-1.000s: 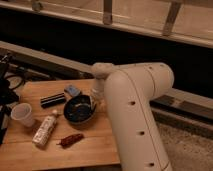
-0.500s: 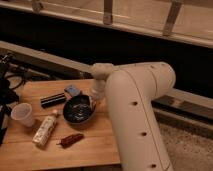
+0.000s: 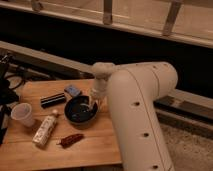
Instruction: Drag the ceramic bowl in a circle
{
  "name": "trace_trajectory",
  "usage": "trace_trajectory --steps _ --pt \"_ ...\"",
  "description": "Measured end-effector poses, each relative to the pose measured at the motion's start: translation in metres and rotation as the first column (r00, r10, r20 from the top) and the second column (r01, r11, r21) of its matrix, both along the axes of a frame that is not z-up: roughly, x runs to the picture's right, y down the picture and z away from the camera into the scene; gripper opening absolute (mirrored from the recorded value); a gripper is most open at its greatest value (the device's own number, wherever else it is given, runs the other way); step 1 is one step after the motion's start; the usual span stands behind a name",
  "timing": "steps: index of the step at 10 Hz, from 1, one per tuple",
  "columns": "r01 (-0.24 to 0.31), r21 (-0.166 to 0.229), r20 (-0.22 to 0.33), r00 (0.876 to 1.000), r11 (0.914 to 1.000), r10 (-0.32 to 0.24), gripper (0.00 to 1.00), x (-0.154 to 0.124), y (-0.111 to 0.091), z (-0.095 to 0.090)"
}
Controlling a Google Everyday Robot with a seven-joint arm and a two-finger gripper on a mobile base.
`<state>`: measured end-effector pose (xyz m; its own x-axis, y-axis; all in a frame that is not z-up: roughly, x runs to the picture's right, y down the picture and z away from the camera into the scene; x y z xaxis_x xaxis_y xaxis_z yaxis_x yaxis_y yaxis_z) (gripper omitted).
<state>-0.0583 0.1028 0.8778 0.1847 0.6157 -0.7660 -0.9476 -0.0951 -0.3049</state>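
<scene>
The ceramic bowl is round, shallow and glossy dark, and sits near the middle of the wooden table. My gripper reaches down from the white arm at the bowl's right rim, touching or just inside it.
A white paper cup lies at the table's left edge. A white bottle lies on its side in front of the bowl, with a dark red snack bag beside it. A black bar and a blue-grey packet lie behind the bowl.
The bowl and the gripper have barely moved; the bowl sits about as far from the black bar as before.
</scene>
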Motion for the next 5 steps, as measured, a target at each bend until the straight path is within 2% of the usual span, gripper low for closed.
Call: trace_trajectory --steps 2,4,5 --pt "-0.043 0.02 -0.033 0.999 0.9989 0.044 0.16 0.027 -0.022 0.005" --pt "-0.074 0.02 -0.058 0.996 0.9971 0.075 0.02 0.048 -0.024 0.006" --pt "-0.093 0.019 -0.067 0.993 0.9955 0.094 0.0 0.053 -0.022 0.008"
